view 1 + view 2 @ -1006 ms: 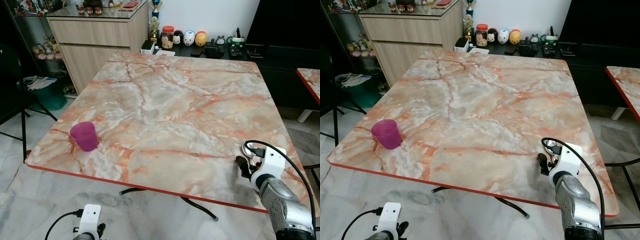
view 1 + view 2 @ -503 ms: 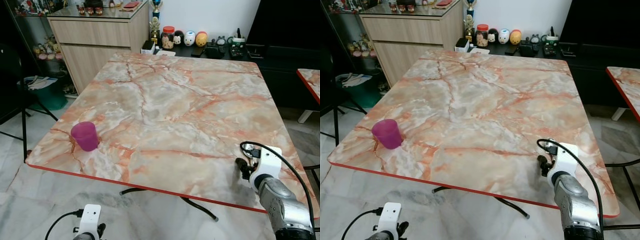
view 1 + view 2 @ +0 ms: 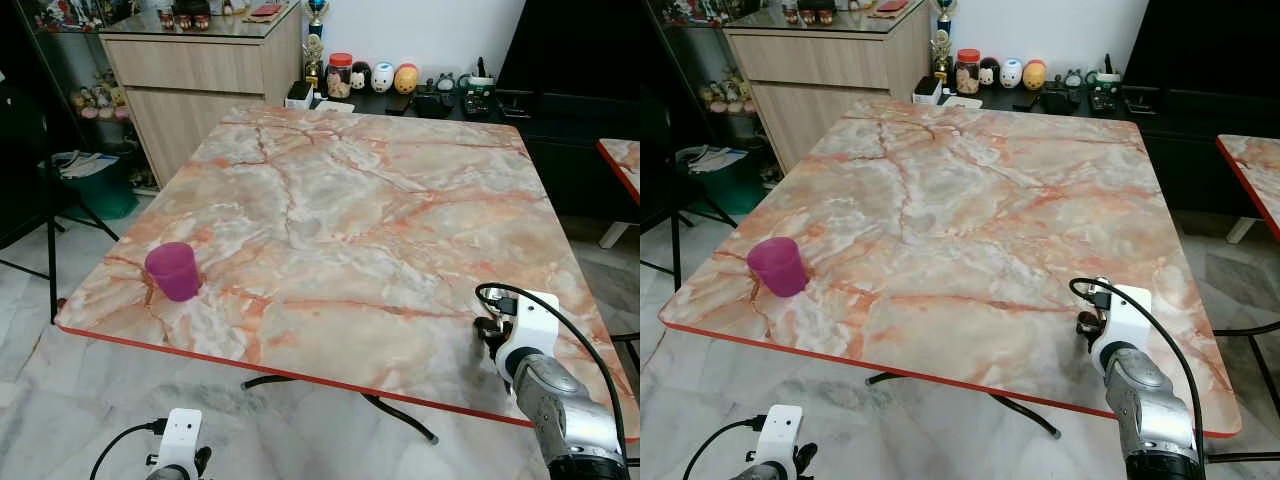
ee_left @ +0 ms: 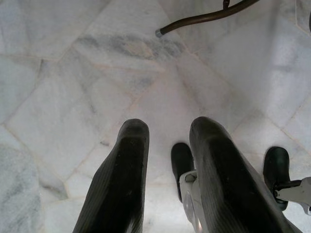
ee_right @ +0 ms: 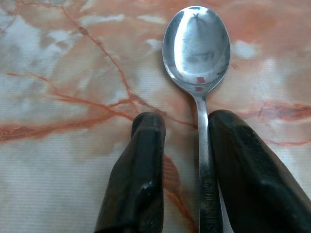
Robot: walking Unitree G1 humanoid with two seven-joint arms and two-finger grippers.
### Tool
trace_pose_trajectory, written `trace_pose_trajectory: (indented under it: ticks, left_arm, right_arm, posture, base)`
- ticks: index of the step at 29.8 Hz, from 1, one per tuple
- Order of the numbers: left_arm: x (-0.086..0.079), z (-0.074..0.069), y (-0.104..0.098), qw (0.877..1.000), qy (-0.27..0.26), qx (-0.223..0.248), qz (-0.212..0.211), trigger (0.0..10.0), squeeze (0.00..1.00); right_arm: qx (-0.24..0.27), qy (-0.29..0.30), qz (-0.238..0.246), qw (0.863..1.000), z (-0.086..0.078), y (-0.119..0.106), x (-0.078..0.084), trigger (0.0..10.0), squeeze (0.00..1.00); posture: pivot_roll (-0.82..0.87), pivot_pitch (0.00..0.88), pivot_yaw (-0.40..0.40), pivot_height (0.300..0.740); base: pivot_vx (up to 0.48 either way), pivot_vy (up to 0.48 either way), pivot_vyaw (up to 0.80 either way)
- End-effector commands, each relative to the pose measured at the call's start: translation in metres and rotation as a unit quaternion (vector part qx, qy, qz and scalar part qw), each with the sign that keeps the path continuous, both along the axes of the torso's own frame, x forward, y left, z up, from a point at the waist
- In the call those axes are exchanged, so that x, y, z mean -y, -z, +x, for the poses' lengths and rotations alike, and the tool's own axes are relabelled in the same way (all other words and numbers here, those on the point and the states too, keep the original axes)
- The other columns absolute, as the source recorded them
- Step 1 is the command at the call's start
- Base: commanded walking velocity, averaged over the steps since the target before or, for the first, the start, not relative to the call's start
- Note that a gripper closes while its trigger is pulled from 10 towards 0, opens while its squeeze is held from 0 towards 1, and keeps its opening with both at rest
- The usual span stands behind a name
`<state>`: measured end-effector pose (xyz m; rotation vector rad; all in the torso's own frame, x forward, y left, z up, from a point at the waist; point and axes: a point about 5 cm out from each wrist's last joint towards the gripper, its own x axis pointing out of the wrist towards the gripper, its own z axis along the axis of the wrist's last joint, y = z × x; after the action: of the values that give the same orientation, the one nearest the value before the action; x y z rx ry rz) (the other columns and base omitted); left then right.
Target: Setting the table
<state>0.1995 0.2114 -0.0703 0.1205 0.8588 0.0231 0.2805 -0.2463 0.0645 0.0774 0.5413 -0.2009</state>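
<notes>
The right gripper (image 5: 182, 145) rests low over the marble table (image 3: 350, 200) with its fingers (image 5: 141, 165) parted, a silver spoon (image 5: 198, 58) lying between them, handle against one finger. A pink cup (image 3: 173, 271) stands far off. The left gripper (image 4: 167, 160) hangs open above the floor (image 4: 73, 73).

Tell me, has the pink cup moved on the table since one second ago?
No. The pink cup stands at the same red vein near the left front corner of the table; only the camera shifted slightly.
</notes>
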Motion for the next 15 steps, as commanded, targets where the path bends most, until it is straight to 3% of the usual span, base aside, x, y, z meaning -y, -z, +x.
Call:
trace_pose_trajectory:
  ticks: [1,15]
  left_arm:
    - [0.0000,-0.0022,0.0015,1.000,0.008,-0.009,0.007,10.0,0.00]
    - [0.0002,-0.0016,0.0012,1.000,0.008,-0.008,0.007,10.0,0.00]
  right_arm:
    - [-0.021,0.010,-0.002,1.000,-0.0024,0.0061,0.0030,0.0,0.00]
    - [-0.011,0.003,-0.001,1.000,0.0000,0.0048,-0.0012,0.0,0.00]
  posture:
    - [0.00,0.000,-0.014,0.740]
    - [0.00,0.000,-0.014,0.740]
  base:
    - [0.000,0.000,0.00]
    - [0.000,0.000,0.00]
